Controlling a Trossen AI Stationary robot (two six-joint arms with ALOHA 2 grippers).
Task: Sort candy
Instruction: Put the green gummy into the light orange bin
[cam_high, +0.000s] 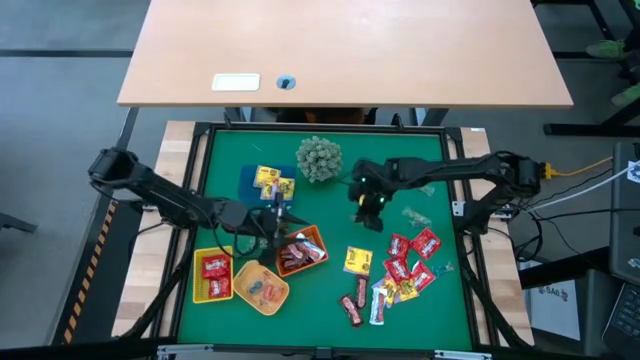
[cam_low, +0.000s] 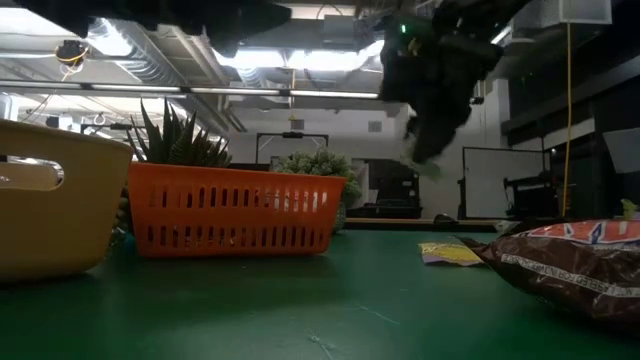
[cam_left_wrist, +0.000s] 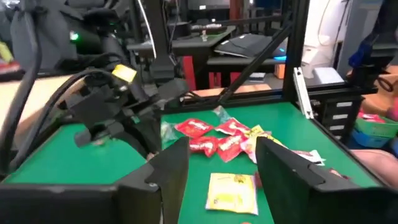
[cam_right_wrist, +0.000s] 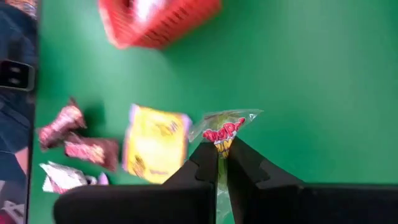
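On your green surface (cam_high: 330, 300) the loose candy (cam_high: 405, 268) lies toward the right edge. Your right fingers (cam_right_wrist: 222, 163) pinch a clear-wrapped sweet (cam_right_wrist: 225, 127) mid-carry; next, hand it to your left gripper. Your left fingers (cam_left_wrist: 221, 165), partly open, wait over the orange tray (cam_high: 301, 252).

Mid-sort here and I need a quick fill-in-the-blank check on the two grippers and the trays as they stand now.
1. The right gripper is shut on a small clear ____.
2. The left gripper hangs with its fingers ____.
3. The plant ball sits on the ____ mat.
4. The basket in the low view is ____.

Missing words: candy; open; green; orange
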